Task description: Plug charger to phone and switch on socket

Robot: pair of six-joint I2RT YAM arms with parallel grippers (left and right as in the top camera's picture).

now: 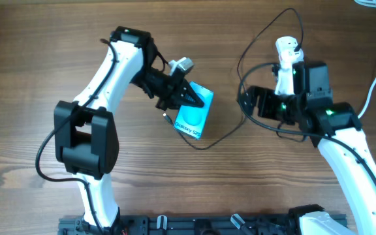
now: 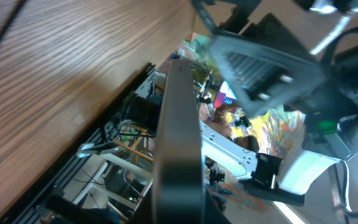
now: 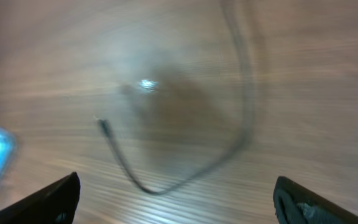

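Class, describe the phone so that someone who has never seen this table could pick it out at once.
On the wooden table, look near the middle, at the tip of the left gripper. The phone is the small slab clamped there, the only teal-blue thing, with dark text at one end.

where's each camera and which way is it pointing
overhead: above the table, looking down; both arms, left gripper on the phone.
left wrist: on the left arm, looking sideways along the phone's edge; right arm beyond.
right wrist: on the right arm, looking down at the charger; open right gripper shows.
shared: overhead and right wrist both show phone, charger.
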